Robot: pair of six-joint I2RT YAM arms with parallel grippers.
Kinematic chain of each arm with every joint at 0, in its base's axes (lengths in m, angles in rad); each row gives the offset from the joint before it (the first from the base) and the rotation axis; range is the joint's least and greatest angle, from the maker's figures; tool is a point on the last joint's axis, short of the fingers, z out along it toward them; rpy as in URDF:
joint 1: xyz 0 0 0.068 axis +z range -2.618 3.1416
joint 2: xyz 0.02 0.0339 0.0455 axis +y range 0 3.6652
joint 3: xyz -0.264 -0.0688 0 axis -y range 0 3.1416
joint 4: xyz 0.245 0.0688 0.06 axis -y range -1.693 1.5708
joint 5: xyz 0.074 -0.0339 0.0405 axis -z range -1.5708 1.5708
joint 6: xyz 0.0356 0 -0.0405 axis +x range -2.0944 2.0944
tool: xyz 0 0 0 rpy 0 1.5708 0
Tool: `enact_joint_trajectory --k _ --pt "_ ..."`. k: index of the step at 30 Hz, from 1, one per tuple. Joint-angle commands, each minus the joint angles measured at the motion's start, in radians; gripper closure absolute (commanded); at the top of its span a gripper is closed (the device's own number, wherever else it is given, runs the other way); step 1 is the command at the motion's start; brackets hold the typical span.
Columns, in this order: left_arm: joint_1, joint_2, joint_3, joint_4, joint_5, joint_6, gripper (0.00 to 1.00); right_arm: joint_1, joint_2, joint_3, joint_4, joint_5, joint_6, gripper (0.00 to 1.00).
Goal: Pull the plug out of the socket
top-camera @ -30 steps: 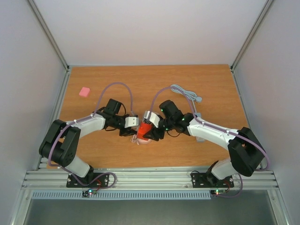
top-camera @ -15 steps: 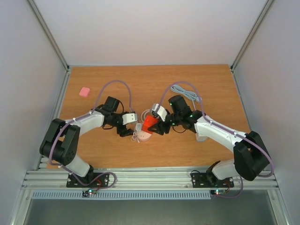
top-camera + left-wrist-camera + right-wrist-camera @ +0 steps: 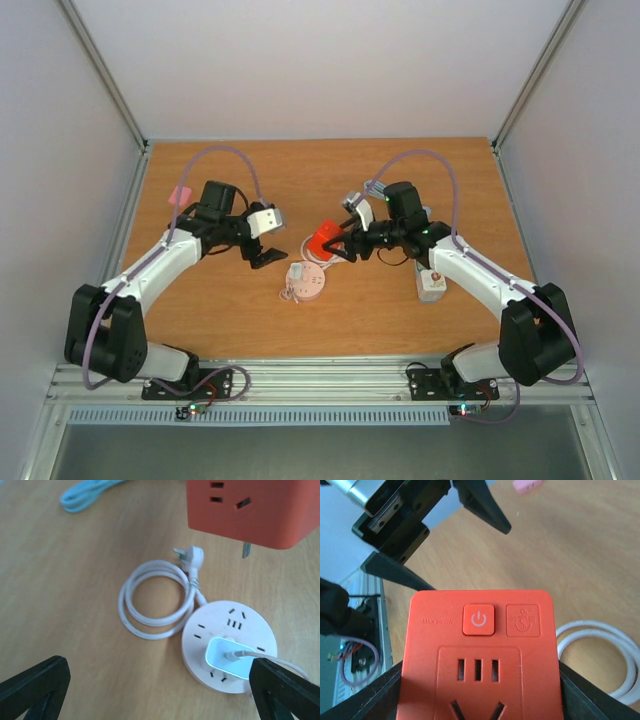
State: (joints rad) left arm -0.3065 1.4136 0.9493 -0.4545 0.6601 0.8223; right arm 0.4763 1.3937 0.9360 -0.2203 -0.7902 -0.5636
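The orange cube plug (image 3: 323,240) hangs in the air, free of the round pale socket (image 3: 303,283), and my right gripper (image 3: 337,244) is shut on its sides. The right wrist view shows the plug's (image 3: 480,645) power button and slots filling the space between the right gripper's (image 3: 480,680) fingers. From the left wrist, the plug (image 3: 250,507) hangs with its prongs bare above the socket (image 3: 220,625), where a small white charger (image 3: 230,657) is still plugged in. My left gripper (image 3: 262,245) is open and empty, off to the left of the socket (image 3: 160,690).
The socket's white cord (image 3: 155,600) lies coiled beside it. A light blue cable (image 3: 87,495) lies farther back. A white box with a red button (image 3: 432,283) sits under the right arm. A pink eraser (image 3: 181,194) lies at the far left.
The right gripper lifted the orange plug off the socket and carried it up and to the right. The left gripper opened, let go of the socket and drew back to the left.
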Motion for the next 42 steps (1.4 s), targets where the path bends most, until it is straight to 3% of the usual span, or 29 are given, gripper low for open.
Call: enact_joint_trajectory --k 1,6,16,30,42 --pt "0.002 -0.075 0.060 0.007 -0.009 -0.082 0.00 -0.014 -0.009 0.054 0.137 -0.035 0.190 0.73" --pt "-0.029 -0.092 0.109 0.036 -0.039 -0.231 0.00 -0.015 0.008 0.039 0.278 -0.031 0.365 0.72" --pt "-0.126 -0.094 0.188 0.030 -0.104 -0.348 0.00 -0.015 0.068 0.048 0.410 -0.007 0.599 0.71" --pt "-0.237 -0.052 0.169 0.129 -0.266 -0.418 0.00 -0.015 0.110 0.040 0.461 -0.014 0.722 0.70" --pt "-0.264 -0.001 0.187 0.173 -0.317 -0.444 0.17 -0.015 0.148 0.007 0.513 -0.069 0.794 0.69"
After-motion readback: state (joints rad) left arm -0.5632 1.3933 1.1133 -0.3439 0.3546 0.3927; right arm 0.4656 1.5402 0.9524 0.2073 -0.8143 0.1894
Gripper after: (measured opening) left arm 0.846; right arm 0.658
